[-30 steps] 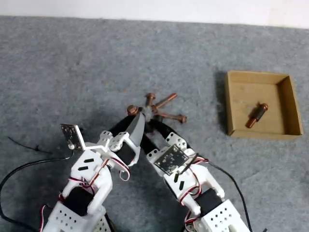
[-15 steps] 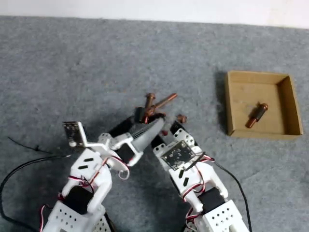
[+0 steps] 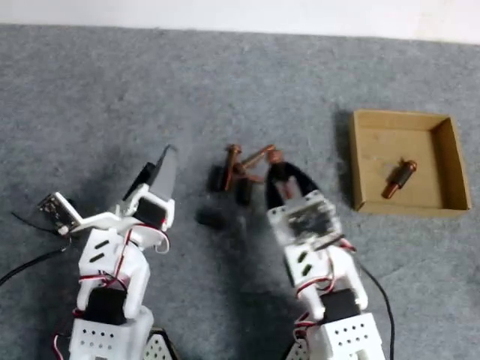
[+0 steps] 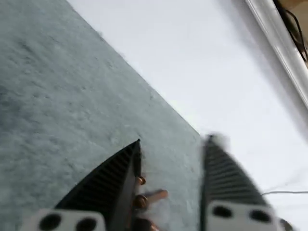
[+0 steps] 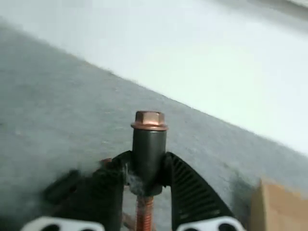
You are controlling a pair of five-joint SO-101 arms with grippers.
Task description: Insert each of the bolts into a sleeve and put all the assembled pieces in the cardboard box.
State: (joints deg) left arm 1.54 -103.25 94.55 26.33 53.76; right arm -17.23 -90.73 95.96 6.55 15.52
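A grey, felt-covered desk [image 3: 105, 97] is backed by a white wall [image 3: 240, 11], and two white arms are stationed at its near edge. The jaws of the right arm [image 3: 319, 247] are closed on a black sleeve [image 5: 148, 154], which is held between the scattered parts and the cardboard box [image 3: 444, 157]. A copper bolt [image 5: 149, 120] is seated in that sleeve, its hexagonal head shown beyond the jaw tips and its threaded shank protruding at the other end, between the jaws. The jaws of the left arm [image 3: 112, 259] are spread wide with nothing between them and are pointed toward the far side of the desk, well apart from the parts. At the middle of the desk, three loose bolts [image 3: 231, 165] are seen lying close together, one with its head toward the wall, and two loose sleeves [image 3: 244, 192] are placed just beside them. A third dark piece [image 3: 210, 220] is set slightly nearer the arms, though it is too blurred to be identified firmly. Inside the cardboard box, at the right of the desk, one assembled piece [image 3: 398, 178] is laid diagonally on the floor, its copper head turned toward the far wall of the box.
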